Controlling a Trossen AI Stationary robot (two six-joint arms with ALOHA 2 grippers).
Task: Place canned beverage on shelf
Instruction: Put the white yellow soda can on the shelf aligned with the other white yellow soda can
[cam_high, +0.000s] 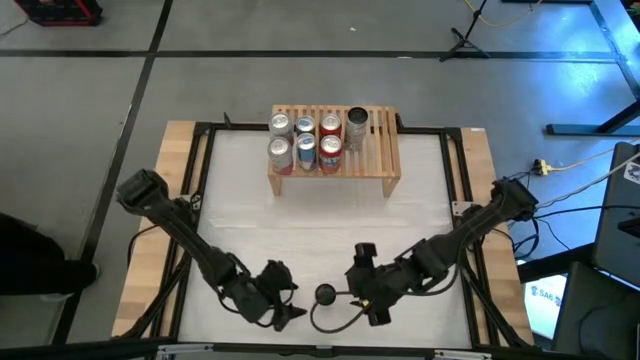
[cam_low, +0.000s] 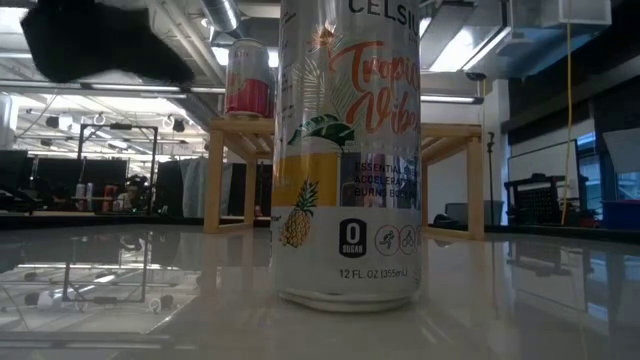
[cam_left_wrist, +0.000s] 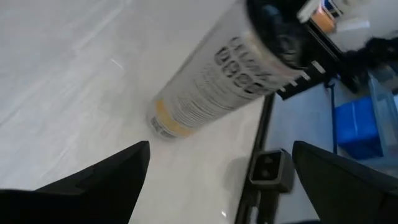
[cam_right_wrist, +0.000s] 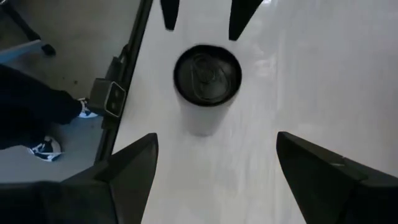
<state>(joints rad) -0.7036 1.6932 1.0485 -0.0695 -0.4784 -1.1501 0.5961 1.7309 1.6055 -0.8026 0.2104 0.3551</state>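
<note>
Tall white can (cam_high: 326, 294) upright on the bench (cam_high: 330, 225) near its front edge, left tool (cam_high: 285, 305) and right tool (cam_high: 368, 300) both released just beside it, neither touching, wooden shelf (cam_high: 385, 150) at the far side carrying seven cans (cam_high: 305, 140)

Both dark arms reach in from the table's outer edges and bend toward its near middle. The left gripper (cam_high: 285, 303) hangs low with its fingers (cam_left_wrist: 106, 180) spread wide. The right gripper (cam_high: 362, 290) faces it from close by, fingers (cam_right_wrist: 134, 168) likewise parted and holding nothing.
</note>
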